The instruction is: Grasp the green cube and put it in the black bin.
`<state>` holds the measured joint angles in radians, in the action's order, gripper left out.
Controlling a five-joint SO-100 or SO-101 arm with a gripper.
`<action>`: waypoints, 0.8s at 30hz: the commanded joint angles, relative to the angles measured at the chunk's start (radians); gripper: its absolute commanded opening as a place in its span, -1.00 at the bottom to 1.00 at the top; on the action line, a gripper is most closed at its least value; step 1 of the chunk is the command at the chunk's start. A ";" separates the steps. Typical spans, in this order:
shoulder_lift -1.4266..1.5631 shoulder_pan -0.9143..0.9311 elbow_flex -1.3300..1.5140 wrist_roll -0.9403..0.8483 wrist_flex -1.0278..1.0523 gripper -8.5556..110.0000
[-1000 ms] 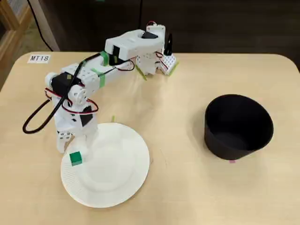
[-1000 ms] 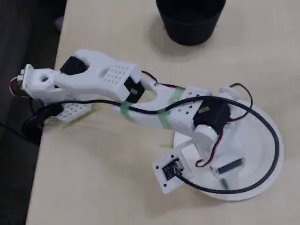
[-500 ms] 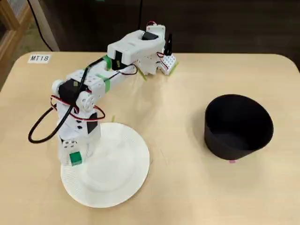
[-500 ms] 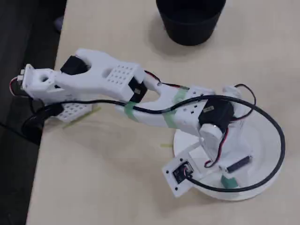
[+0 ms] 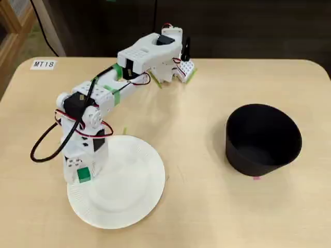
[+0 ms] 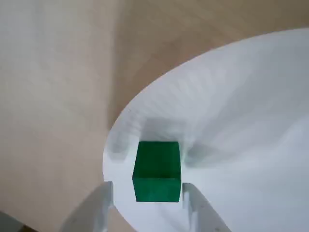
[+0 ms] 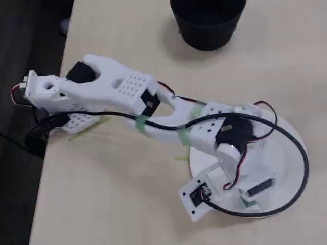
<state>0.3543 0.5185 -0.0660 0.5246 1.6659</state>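
On the white plate, the open pincer (image 6: 147,203) straddles the green cube (image 6: 156,170).

Light wooden table (image 5: 196,129) with rounded corners, filling most of the frame. Flat white paper plate (image 5: 129,191) down in the lower left, ribbed rim. Little white label (image 5: 42,64) reading MT18 up in the top-left corner. Dark floor beyond the far edge.
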 commanded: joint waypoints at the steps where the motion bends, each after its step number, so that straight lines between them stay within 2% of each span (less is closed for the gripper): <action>1: 0.011 0.006 -0.040 0.008 -0.015 -0.54; 15: -0.021 0.009 -0.043 0.017 -0.057 -0.57; 24: -0.060 0.021 -0.112 0.025 -0.077 -0.78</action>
<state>0.2807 0.5262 -0.1273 0.5430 1.5969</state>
